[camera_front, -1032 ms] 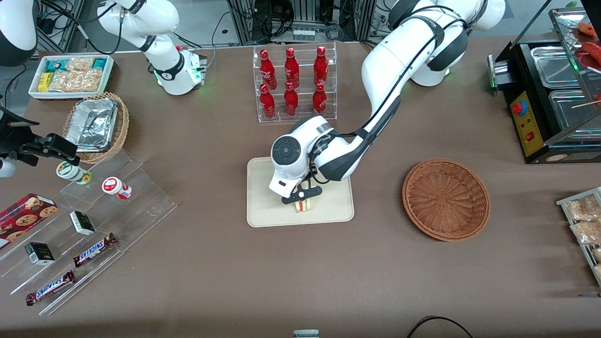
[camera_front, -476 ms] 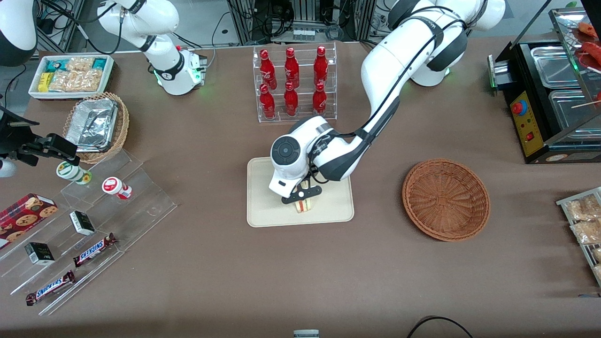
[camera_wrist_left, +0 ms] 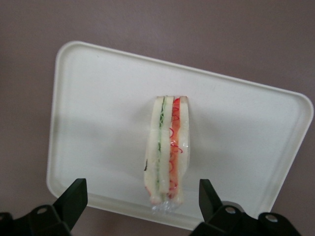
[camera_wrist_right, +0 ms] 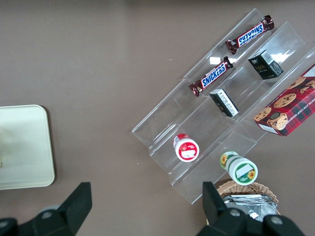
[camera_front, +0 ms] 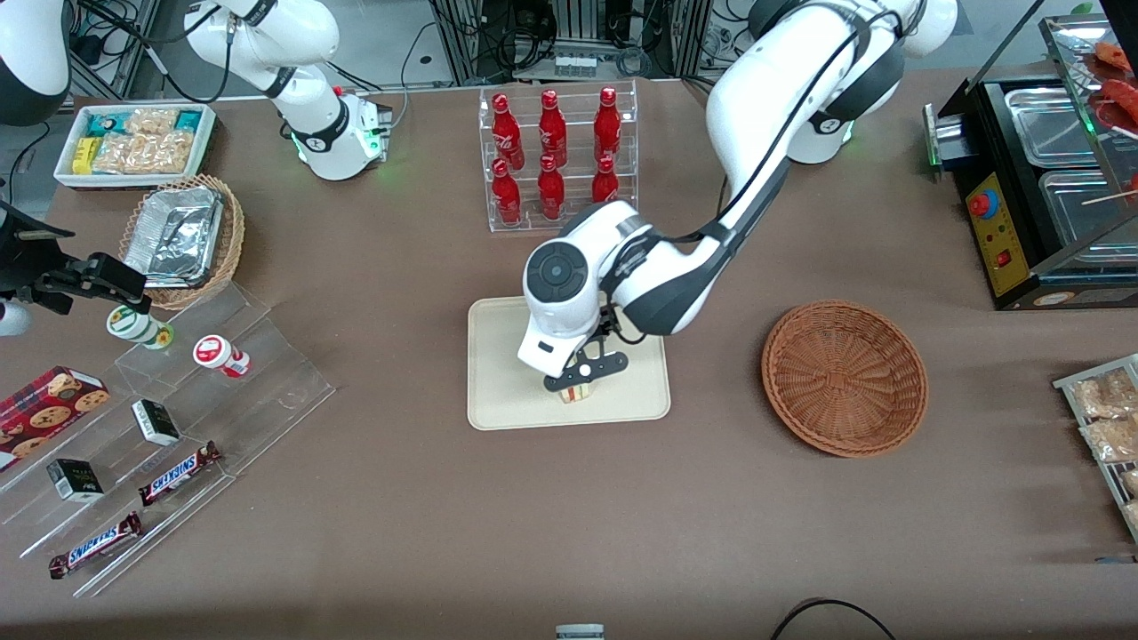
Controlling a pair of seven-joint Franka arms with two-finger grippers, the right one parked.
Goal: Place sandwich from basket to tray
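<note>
The sandwich [camera_wrist_left: 167, 150], a soft, light film-wrapped wedge of white bread with red and green layers, likely crushable and best pinched gently across its flat faces, stands on edge on the smooth cream tray [camera_wrist_left: 93, 98], well apart from the woven basket [camera_front: 845, 378], with the gripper [camera_front: 582, 378] spread wide above it, holding nothing.

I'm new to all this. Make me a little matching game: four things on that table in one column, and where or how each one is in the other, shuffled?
Things:
1. sandwich
2. basket
3. gripper
4. tray

States:
A. open, above the sandwich
B. nothing in it
C. on the tray, standing on edge
D. on the table, nearer the front camera than the red bottles

Pairs: 1-C, 2-B, 3-A, 4-D
</note>
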